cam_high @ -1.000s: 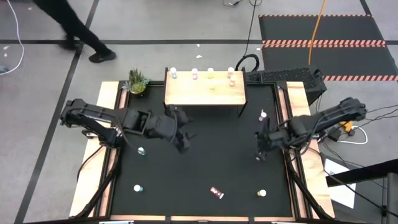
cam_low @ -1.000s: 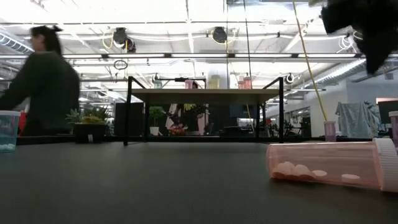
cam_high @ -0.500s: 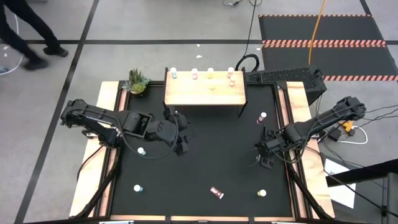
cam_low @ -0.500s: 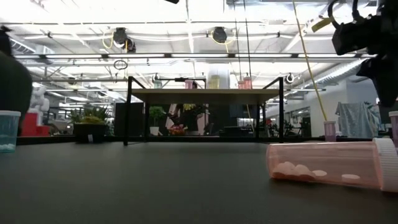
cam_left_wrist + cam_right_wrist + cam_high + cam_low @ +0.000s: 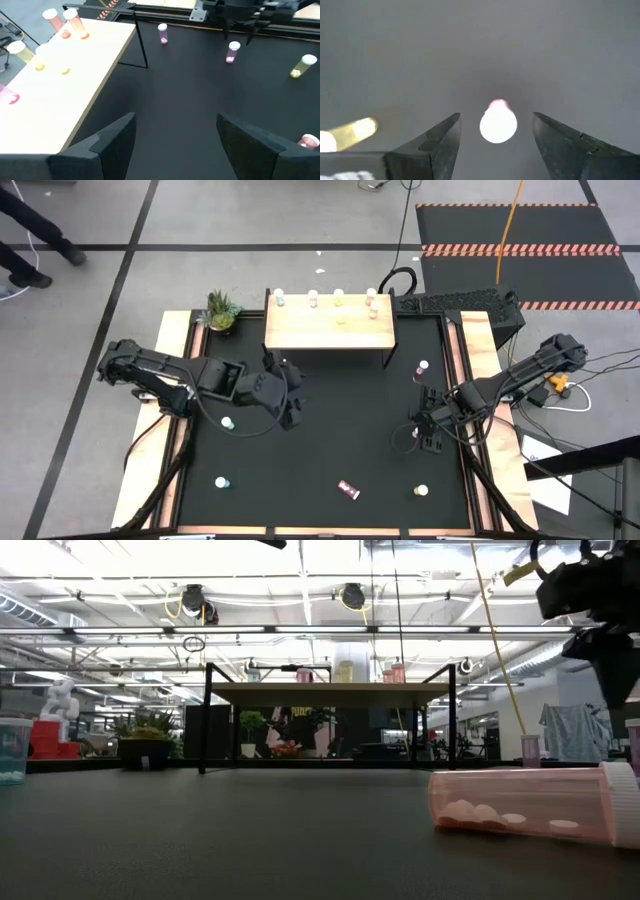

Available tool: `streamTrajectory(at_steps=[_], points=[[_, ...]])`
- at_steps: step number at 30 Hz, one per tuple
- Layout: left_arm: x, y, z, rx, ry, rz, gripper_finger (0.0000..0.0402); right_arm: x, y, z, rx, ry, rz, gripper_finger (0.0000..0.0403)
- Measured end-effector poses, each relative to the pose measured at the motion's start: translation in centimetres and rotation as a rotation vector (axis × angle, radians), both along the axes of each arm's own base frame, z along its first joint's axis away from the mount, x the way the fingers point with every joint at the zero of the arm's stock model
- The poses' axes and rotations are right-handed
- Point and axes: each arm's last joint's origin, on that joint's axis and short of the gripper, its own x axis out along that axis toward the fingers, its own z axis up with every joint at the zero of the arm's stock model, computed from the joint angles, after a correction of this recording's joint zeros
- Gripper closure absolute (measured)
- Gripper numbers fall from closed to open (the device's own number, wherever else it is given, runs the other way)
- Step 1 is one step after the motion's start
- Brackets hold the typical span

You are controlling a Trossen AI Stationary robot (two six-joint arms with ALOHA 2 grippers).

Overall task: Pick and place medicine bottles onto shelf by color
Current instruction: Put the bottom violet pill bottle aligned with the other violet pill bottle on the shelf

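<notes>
The counter [image 5: 330, 430] is black matting, with the shelf [image 5: 330, 328] at its far edge carrying several bottles along its back rim. My left arm waits near the shelf's front left corner, its left gripper [image 5: 291, 412] with jaws wide and empty. My right gripper [image 5: 428, 435] hangs over the counter's right side, jaws spread with nothing between them, directly above an upright pink bottle [image 5: 498, 125].

As I judge it, the step is the descent onto that bottle. I should come straight down with the white cap centred between the jaws, close low on the body, not on the cap, and lift without tilting.

My right wrist view shows the cap between my fingers; from above my own arm hides that bottle. The left wrist view shows it standing beneath my right gripper, with a yellow bottle [image 5: 302, 66] nearby. The low and high views show a pink bottle lying on its side [image 5: 530, 805].
</notes>
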Motion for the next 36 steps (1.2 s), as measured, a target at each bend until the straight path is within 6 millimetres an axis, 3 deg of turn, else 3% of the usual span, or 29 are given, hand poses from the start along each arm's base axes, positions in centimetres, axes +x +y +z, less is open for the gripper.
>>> streamTrajectory(at_steps=[16,20,29,36], points=[[0.3,1.9,0.0,0.021,0.013,0.044,0.0128,-0.5,0.2,-2.8,0.013,-0.002,-0.011,0.017],[0.3,2.3,0.0,0.021,0.012,0.058,0.0128,-0.7,0.1,-3.1,0.006,0.009,-0.015,0.0194],[0.4,2.8,0.0,0.019,0.012,0.073,0.0128,-0.7,0.1,-3.1,0.007,0.009,-0.008,0.029],[0.4,3.2,0.0,0.015,0.009,0.091,0.0128,-0.6,0.0,-3.1,-0.019,-0.01,0.012,0.028]])
